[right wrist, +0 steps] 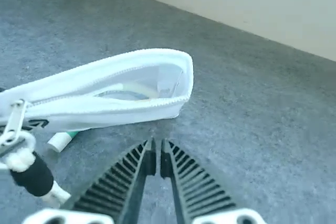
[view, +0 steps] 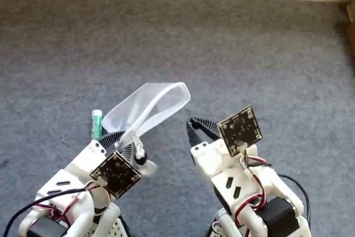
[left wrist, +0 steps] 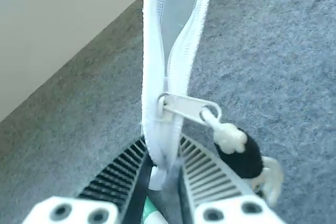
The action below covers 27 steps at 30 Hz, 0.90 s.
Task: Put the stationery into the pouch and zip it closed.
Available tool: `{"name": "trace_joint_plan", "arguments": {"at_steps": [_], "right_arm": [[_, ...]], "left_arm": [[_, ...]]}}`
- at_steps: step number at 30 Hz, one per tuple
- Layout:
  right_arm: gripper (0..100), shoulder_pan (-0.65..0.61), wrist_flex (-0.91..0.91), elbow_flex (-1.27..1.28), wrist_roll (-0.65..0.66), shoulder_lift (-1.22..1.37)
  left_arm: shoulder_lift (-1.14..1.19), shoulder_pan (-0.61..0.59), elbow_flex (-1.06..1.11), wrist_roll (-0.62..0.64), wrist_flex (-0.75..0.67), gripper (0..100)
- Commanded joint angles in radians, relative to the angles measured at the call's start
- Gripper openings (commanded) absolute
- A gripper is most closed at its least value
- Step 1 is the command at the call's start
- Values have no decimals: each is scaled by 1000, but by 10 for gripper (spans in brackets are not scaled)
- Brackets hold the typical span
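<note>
The pouch (view: 147,106) was clamped at its near end by the left jaws, long axis running far-right, its zipper pull (left wrist: 194,111) left of the closed, empty right jaws.

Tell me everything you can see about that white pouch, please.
The pouch is white, with see-through sides and something pale inside. Its zip gapes open along most of the top; the metal slider, carrying a white-and-black charm, sits near one end. The left gripper pinches that end, and the pouch stretches away over the grey carpet.
</note>
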Motion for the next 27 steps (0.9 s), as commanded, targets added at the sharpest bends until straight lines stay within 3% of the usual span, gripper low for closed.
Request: {"name": "trace_joint_plan", "arguments": {"at_steps": [1,4,9,17,27], "right_arm": [[105,-114,108,-125,-77,-5],[162,-243,156,-157,-123,-5],[163,-390,148,-113,-153,-2],[165,-443,-79,113,-153,-5],[165,-489,-189,177,-153,-7]], "left_arm": [[-5,-19,-16,40,-5,6],[-5,-21,-16,44,-5,6],[-5,-21,-16,44,-5,6],[-5,-21,-16,44,-5,6],[-5,-16,-16,44,-2,6]]}}
